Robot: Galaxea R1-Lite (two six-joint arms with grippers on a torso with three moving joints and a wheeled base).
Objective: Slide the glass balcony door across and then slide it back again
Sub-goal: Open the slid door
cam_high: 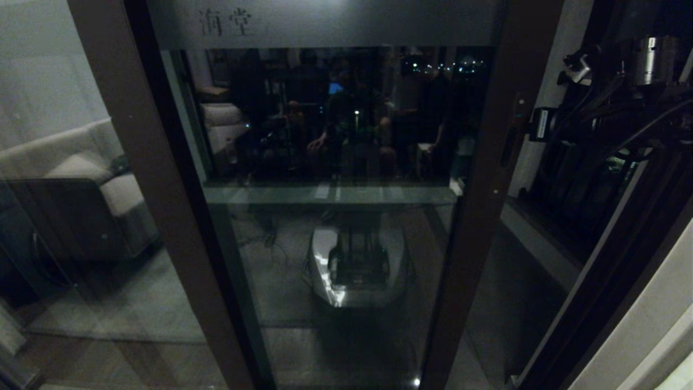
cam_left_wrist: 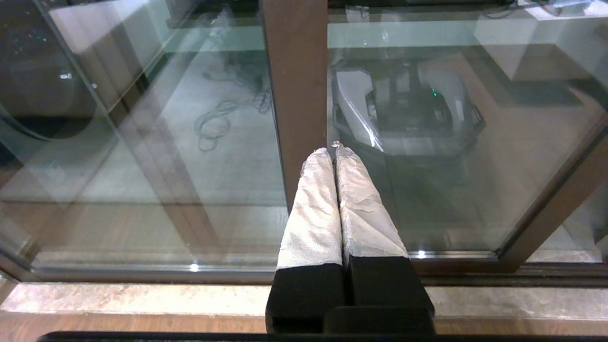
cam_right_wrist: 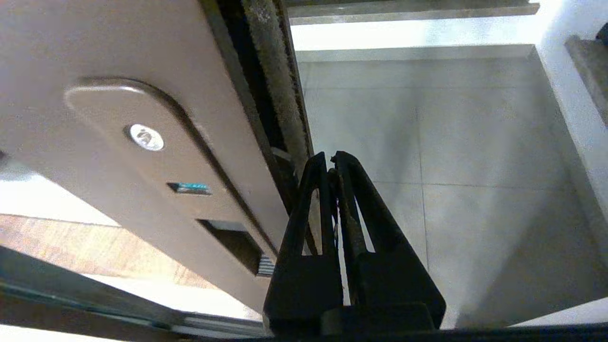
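The glass balcony door (cam_high: pixel 335 179) filled the middle of the head view, its frosted band (cam_high: pixel 325 21) at twelve o'clock and its handle-side stile (cam_high: pixel 487 179) running down at about three o'clock, with an open gap of balcony floor (cam_high: pixel 520 303) beyond it toward four o'clock. The right tool (cam_right_wrist: pixel 332 164), fingers pressed together and holding nothing, sat just beside the stile's outer edge, close to the weather strip (cam_right_wrist: pixel 278 85); the recessed handle slot (cam_right_wrist: pixel 232 242) lay on the stile face at roughly eight o'clock from its tip in the wrist view. The left tool (cam_left_wrist: pixel 332 152), its wrapped fingers (cam_left_wrist: pixel 313 209) also pressed together and empty, pointed at the other brown stile (cam_left_wrist: pixel 294 95) well above the floor track (cam_left_wrist: pixel 142 294); whether it touched could not be told. Judging by the gap, the door stood partly slid. To do this step well, the right tool would best bear flat on the stile edge and push steadily along the track, not inward at the glass. Room looked generous across the gap but tight by the side window frame (cam_high: pixel 612 260) at four o'clock.
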